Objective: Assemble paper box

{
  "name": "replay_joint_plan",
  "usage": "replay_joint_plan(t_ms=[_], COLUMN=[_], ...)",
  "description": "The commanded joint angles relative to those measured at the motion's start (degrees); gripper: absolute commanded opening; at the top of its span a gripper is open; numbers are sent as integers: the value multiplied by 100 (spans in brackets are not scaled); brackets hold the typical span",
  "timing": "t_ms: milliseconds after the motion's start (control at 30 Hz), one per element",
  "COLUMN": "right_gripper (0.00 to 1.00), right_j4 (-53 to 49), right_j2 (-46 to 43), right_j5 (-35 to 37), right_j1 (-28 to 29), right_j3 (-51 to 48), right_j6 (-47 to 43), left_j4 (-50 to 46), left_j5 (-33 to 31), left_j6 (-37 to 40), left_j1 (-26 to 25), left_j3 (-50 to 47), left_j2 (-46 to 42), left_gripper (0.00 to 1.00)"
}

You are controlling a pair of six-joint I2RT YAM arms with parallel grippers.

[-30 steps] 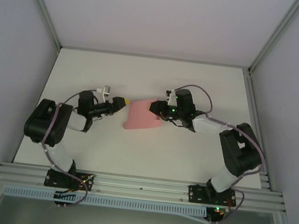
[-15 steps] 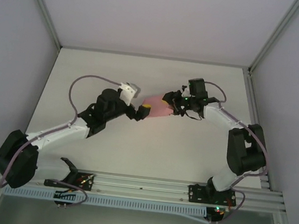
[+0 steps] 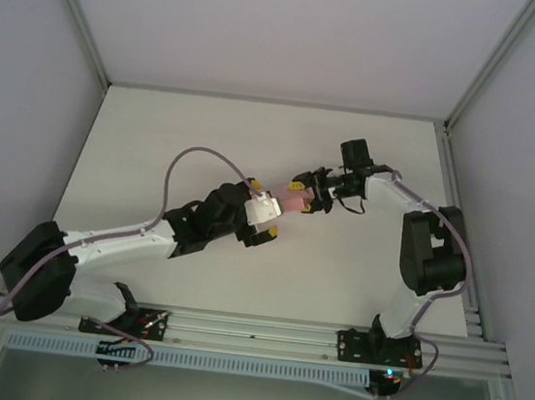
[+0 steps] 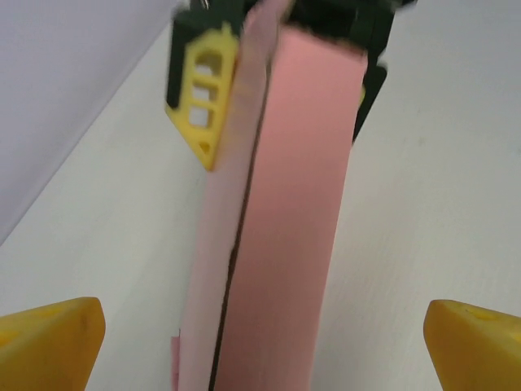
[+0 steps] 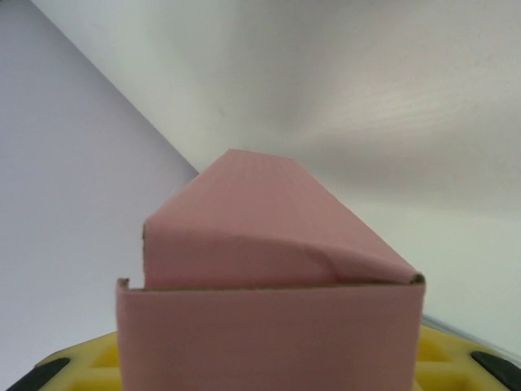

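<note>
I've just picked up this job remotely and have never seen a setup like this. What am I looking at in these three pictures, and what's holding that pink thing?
You are looking at two robot arms bolted at the near edge of a white table. Each arm ends in a two-finger gripper. The overhead picture comes from a fixed camera above and behind the arms, so the left arm is on the left. The other two pictures come from a small camera on each wrist, looking out along that arm's own fingers. The pink thing is the paper box, partly folded. The right gripper is shut on one end of it. In the left wrist picture, the left gripper is wide open. The box sits between its yellow fingers without touching either one.
</note>
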Motion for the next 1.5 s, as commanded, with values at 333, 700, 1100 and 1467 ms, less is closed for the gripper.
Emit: replay_joint_plan(t_ms=[333,700,1100,1467], right_gripper=[39,65,100,97], right_j4=[-664,-944,1358,731], right_j2=[-546,-692,-3273,-3814], right_j5=[-395,-67,3405,1672], right_j1=[52,43,-1006,-298], right_j3=[-83,83,-928,-1521], right_j6=[-214,-881,-3754,-6815], left_j4=[266,285,-2793,-3871], left_j5=[-682,-104,1863,2320], left_j6=[317,436,1283,1175], left_j1=[0,62,647,1440], left_j3=[141,-18,865,2031], left_j2=[116,-423,-10,1434], left_gripper=[74,39,40,34])
